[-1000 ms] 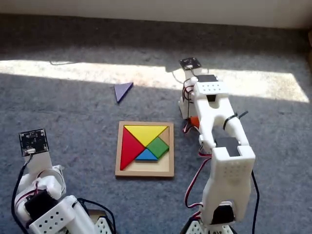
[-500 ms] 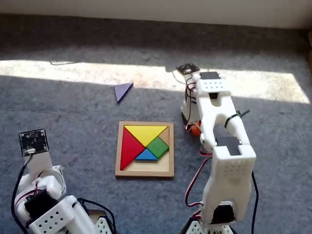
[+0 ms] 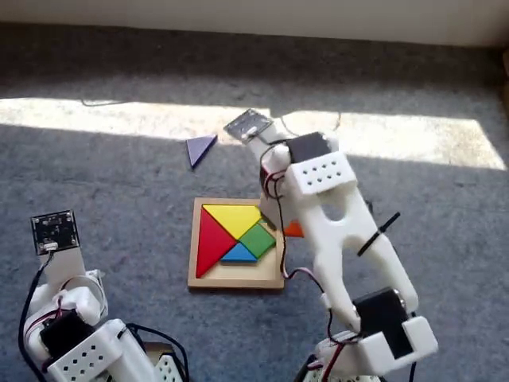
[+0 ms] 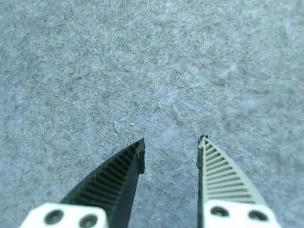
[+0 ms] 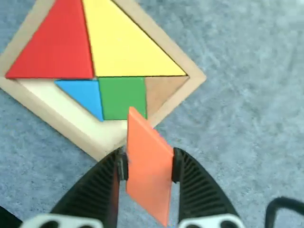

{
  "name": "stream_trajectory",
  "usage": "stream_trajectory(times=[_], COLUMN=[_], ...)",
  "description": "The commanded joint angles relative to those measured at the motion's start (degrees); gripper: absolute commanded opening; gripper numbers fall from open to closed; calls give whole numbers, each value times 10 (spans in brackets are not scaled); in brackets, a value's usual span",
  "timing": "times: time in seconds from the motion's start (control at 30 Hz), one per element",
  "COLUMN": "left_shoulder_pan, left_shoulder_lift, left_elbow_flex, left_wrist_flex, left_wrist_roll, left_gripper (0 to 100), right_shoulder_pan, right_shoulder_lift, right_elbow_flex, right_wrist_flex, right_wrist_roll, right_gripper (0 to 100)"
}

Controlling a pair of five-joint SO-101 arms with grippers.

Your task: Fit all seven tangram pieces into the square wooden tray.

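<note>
– Grey carpet lies under everything, with a sunlit band across the far side. What has just moved?

– The right arm (image 3: 338,215). A second ago it stood well off to one side of the square wooden tray (image 3: 238,281); now it has swung in so the tray's edge sits just ahead of its jaws.

– Are those jaws carrying anything?

– Yes, they are clamped on two opposite side edges of the orange parallelogram (image 5: 148,171), which is held flat between them, its leading corner over the tray's rim.

– What is already seated?

– Just beyond the jaws, the green square (image 5: 121,97) and blue triangle (image 5: 83,92); farther off, the red triangle (image 5: 57,47) and yellow triangle (image 5: 123,42). Pale bare wood shows beside the blue one. A brownish triangle (image 5: 161,90) next to the green square could be a piece or bare floor; I cannot tell.

– So what does the swing mean?

– I judge the carry is nearly over and placing comes next; the piece must be laid down and turned to match a gap.

– And the other arm?

– The left arm (image 3: 71,334) has not stirred; its jaws are spread, empty, over bare carpet. The purple triangle (image 3: 200,148) lies well away from both pairs of jaws, still to fetch.
</note>
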Motion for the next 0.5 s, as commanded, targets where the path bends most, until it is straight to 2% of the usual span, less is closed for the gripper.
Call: stream_trajectory(times=[0.0, 0.27, 0.47], left_shoulder_pan=[-7, -7, -7], left_shoulder_lift=[-4, -4, -4], left_elbow_flex=[5, 7, 11], left_wrist_flex=[-10, -17, -18], left_wrist_roll=[2, 2, 2], left_gripper=[185, 185, 185], right_shoulder_pan=[-85, -196, -232], right_shoulder_lift=[-80, -67, -44], right_elbow_flex=[103, 234, 242], right_wrist_flex=[-76, -238, -256], right_wrist_roll=[8, 8, 8], right_gripper=[19, 19, 22])
